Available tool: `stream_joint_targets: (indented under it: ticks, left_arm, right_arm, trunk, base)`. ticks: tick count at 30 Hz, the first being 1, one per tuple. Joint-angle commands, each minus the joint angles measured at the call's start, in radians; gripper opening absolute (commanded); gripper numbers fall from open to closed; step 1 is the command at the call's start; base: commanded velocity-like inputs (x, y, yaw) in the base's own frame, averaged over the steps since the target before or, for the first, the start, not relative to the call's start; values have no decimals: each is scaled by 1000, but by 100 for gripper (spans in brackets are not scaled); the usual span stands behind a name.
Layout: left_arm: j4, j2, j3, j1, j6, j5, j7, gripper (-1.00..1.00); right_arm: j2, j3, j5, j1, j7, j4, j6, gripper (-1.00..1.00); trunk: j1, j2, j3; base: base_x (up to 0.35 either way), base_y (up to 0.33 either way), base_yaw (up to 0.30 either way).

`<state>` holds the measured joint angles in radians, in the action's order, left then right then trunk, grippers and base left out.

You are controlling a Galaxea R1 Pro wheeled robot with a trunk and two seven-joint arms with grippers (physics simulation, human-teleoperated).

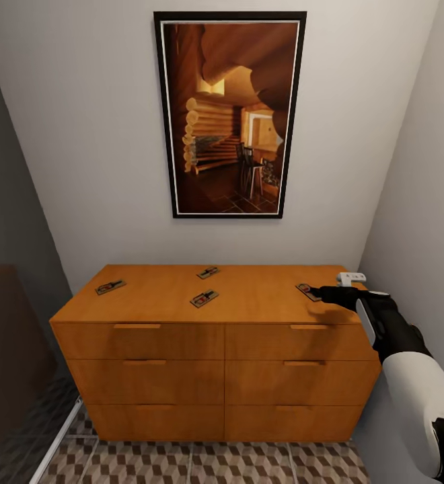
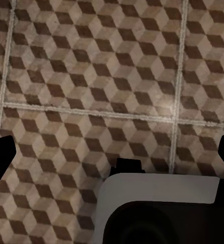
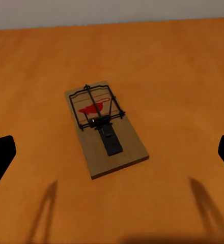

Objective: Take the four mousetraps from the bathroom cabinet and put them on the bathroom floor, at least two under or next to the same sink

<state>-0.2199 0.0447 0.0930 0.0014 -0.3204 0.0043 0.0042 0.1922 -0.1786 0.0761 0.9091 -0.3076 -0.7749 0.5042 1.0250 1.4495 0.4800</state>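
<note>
Hovering right pincer (image 3: pixel 112 152) spread wide, over mousetrap (image 3: pixel 104 127), on cabinet (image 1: pixel 262 302)

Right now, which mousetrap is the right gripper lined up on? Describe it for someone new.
Below the framed cabin picture stands the orange-brown wooden cabinet. On its flat top, the small brown wooden mousetrap nearest the right end, just ahead of the right gripper; the other three lie further left.
</note>
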Motion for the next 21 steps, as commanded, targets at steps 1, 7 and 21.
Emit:
stream_joint_targets:
  ticks: [1, 7, 21]
  left_arm:
    - [-1, 0, 2, 0, -2, 0, 0, 100]
    - [-1, 0, 2, 0, -2, 0, 0, 100]
    - [-1, 0, 2, 0, -2, 0, 0, 100]
  right_arm:
    - [0, -4, 8, 1, -8, -1, 4, 100]
    - [-2, -3, 9, 1, -1, -1, 5, 100]
    - [-2, -2, 11, 1, 33, -1, 5, 100]
  trunk:
    - [0, 0, 1]
    - [0, 0, 1]
    - [0, 0, 1]
  base:
    - [0, 0, 0]
    - [0, 0, 0]
    - [0, 0, 0]
